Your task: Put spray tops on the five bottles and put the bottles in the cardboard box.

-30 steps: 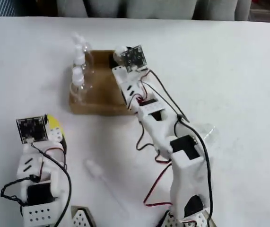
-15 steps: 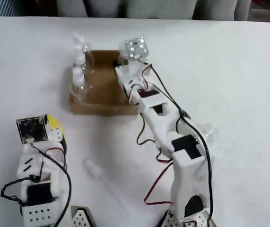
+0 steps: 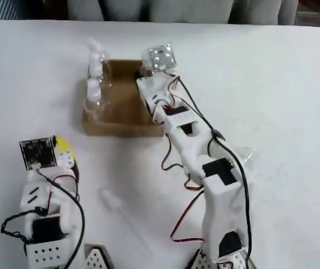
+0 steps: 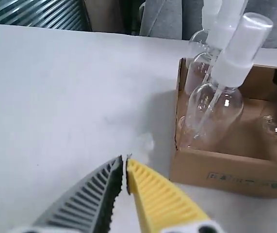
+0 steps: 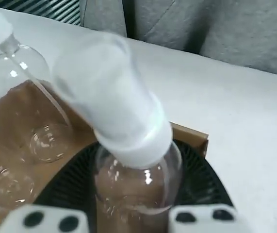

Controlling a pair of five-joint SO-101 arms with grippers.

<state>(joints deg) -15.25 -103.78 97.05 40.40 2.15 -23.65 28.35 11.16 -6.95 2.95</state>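
right tool [image 5: 128, 165], jaws clamped on a capped bottle [image 5: 128, 187], at the far right corner of the box [image 3: 117, 124]. three bottles [image 3: 94, 92], also capped, stand along its left wall. left tool [image 4: 125, 171], jaws together and empty, over the surface [image 3: 283, 84] before the box. loose spray top [image 3: 114, 199] lies between the arms.

Prob. a robotics lab or maker-type workshop. Evidence: plain white tabletop [image 3: 283, 84] carrying two small white plastic robots, left arm [image 3: 45, 218] & right arm [image 3: 204, 168], w/ bare circuit boards [image 3: 37, 152] and loose red/black wires [image 3: 183, 221]. Grey padded seat backs [image 3: 204, 10] along tabletop's far edge; slatted shutter [image 4: 36, 14] beyond its far-left corner.
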